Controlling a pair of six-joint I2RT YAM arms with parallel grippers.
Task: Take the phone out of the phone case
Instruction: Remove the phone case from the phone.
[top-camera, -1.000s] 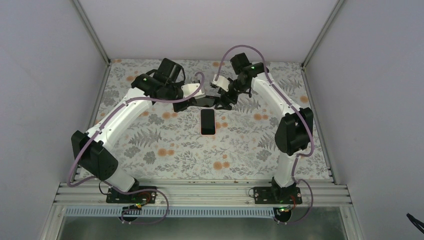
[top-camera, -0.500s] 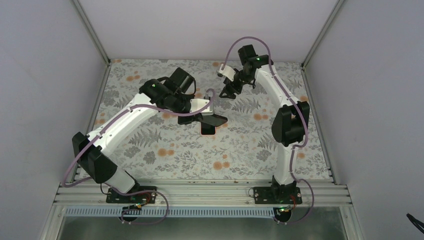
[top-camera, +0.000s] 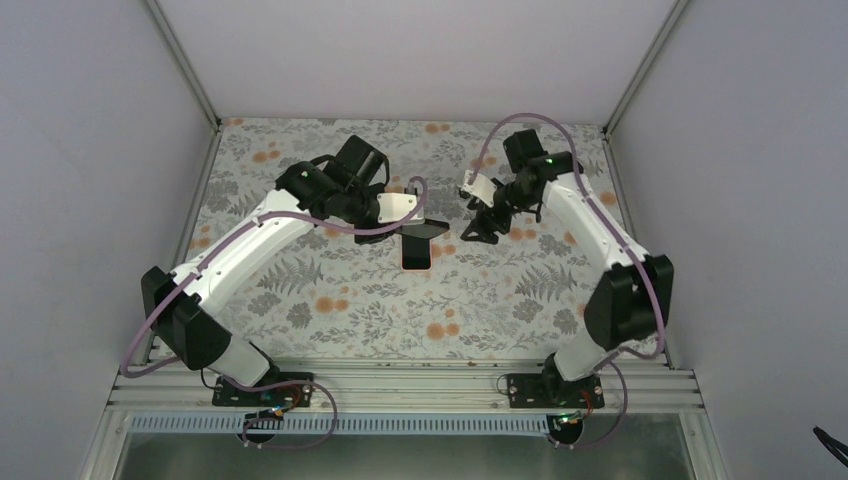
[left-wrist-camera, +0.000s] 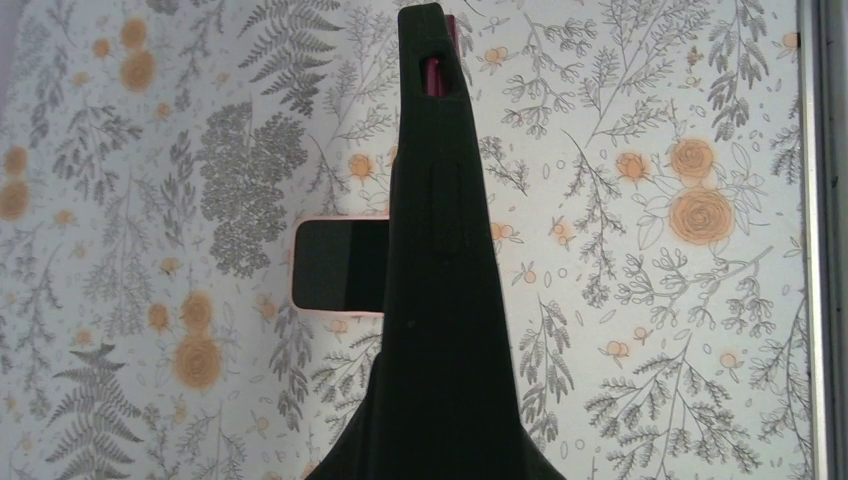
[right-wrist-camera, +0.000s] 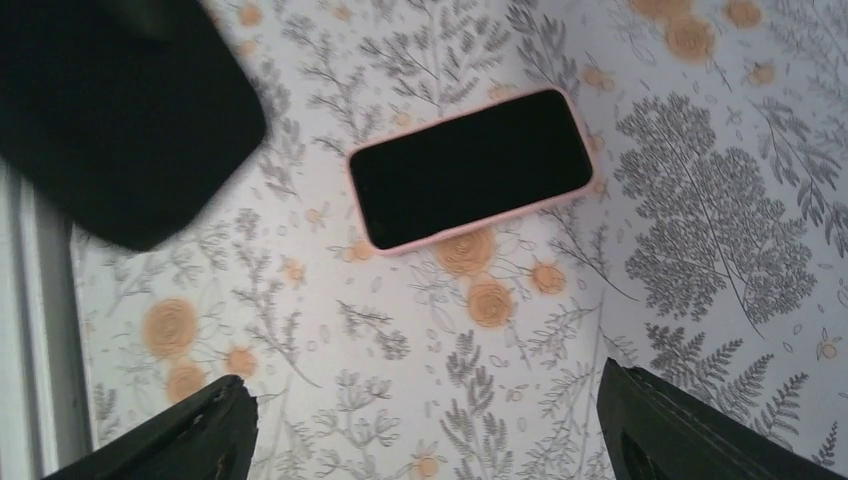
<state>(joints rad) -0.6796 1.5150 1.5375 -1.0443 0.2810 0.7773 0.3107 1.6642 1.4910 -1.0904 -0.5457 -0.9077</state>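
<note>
The phone (top-camera: 416, 256), pink-edged with a black screen, lies flat and bare on the floral table mat. It also shows in the left wrist view (left-wrist-camera: 335, 265) and the right wrist view (right-wrist-camera: 470, 168). My left gripper (top-camera: 405, 222) is shut on the empty black phone case (top-camera: 430, 230) and holds it in the air just over the phone's far end. The case stands edge-on in the left wrist view (left-wrist-camera: 440, 250), hiding the left gripper's fingers, and shows at top left in the right wrist view (right-wrist-camera: 120, 110). My right gripper (top-camera: 480, 228) is open and empty, right of the phone, fingers (right-wrist-camera: 190, 440) wide apart.
The floral mat (top-camera: 330, 310) covers the table. White walls stand at the left, back and right. A metal rail (top-camera: 400, 385) runs along the near edge by the arm bases.
Both grippers were at the case behind the phone. The right let go, drew back, then came forward to the phone's right. The left carried the case over the phone's far end.
</note>
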